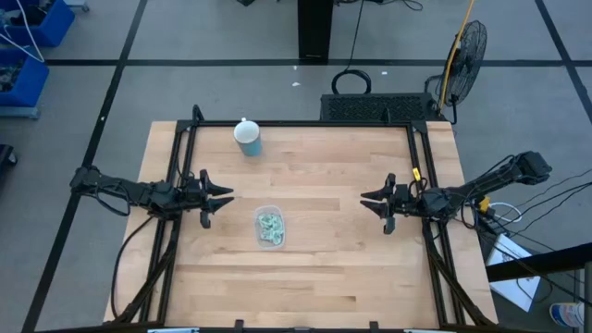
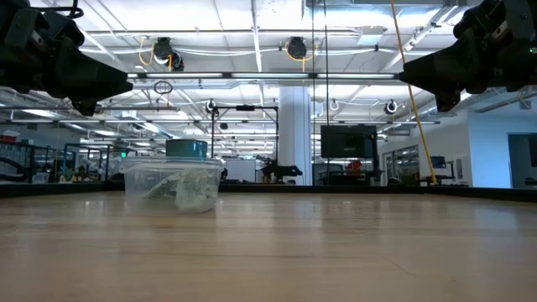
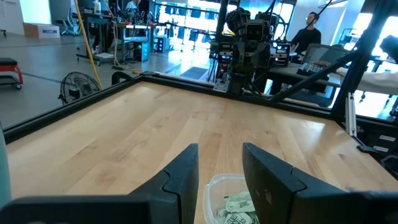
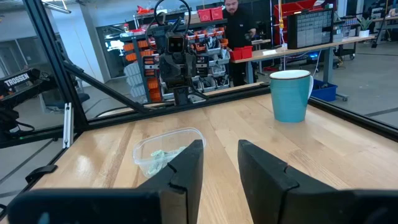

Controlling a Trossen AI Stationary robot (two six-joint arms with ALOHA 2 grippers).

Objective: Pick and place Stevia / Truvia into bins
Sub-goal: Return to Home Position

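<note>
A small clear plastic bin (image 1: pixel 269 228) stands on the table's middle, a little toward the near edge. Several pale green and white Stevia sachets (image 1: pixel 269 225) lie inside it; they also show in the left wrist view (image 3: pixel 238 207) and the right wrist view (image 4: pixel 163 156). My left gripper (image 1: pixel 218 199) hovers open and empty at the table's left, above the tabletop and left of the bin. My right gripper (image 1: pixel 374 203) hovers open and empty at the table's right, facing the bin. No sachet shows loose on the table.
A light blue cup (image 1: pixel 248 139) with a white inside stands near the table's far edge, left of centre. Black frame rails (image 1: pixel 176 185) run along the table's left, right and far sides. A person (image 4: pixel 239 31) stands in the room beyond the table.
</note>
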